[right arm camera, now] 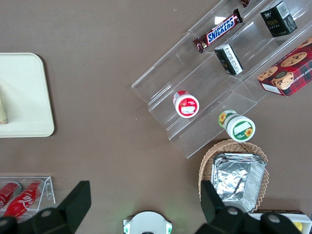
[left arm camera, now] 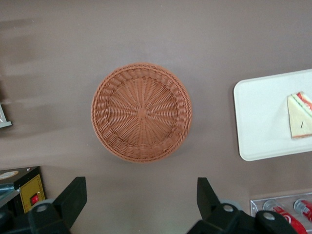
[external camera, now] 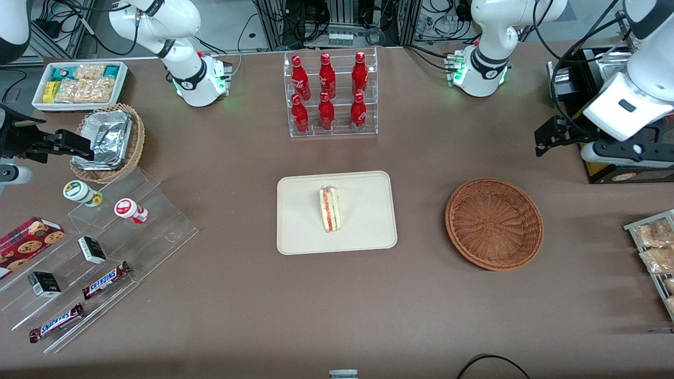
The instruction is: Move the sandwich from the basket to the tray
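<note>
Sandwich: a small triangular wedge of pale bread with red, orange and green filling layers, the sandwich (external camera: 330,209), lies on the tray near its middle, cut edge facing up; the left wrist view shows part of it (left arm camera: 300,116) at the frame edge.
Tray: the flat rectangular cream-beige tray with rounded corners and a low rim (external camera: 300,221) sits at the table's centre, nearer the front camera than the bottle rack.
Basket: the round, shallow, reddish-brown woven wicker basket (external camera: 494,223) stands beside the tray, toward the working arm's end of the table, apart from it; nothing lies in it (left arm camera: 141,111).
Gripper: the left arm's black two-finger gripper (external camera: 550,138) hangs above the table toward the working arm's end, farther from the front camera than the basket; its fingers (left arm camera: 72,199) are spread wide and hold nothing.
Bottle rack: a clear acrylic stepped rack of six red bottles (external camera: 329,92) stands farther from the front camera than the tray.
Surface: a brown table (external camera: 221,295) carries everything.
</note>
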Robot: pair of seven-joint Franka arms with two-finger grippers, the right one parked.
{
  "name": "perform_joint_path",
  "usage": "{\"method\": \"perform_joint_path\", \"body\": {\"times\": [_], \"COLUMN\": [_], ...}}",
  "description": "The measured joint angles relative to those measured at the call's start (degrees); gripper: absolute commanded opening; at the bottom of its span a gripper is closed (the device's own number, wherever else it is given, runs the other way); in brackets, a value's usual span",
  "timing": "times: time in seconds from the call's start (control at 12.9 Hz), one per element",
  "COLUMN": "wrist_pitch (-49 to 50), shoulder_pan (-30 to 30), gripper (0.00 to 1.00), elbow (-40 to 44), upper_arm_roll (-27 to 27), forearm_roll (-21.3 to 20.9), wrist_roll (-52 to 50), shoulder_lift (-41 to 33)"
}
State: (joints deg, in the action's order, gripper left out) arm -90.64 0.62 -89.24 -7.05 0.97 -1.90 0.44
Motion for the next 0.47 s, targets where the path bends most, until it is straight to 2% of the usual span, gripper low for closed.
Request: {"method": "perform_joint_path", "body": {"times": [0.47], "wrist_pitch": [1.05], "shoulder_pan": [-0.13], "gripper": [1.0], "elbow": [1.37], "upper_arm_roll": [1.94], "forearm_roll": [-2.08], "wrist_roll": [0.0], "shoulder_lift": [1.62]}}
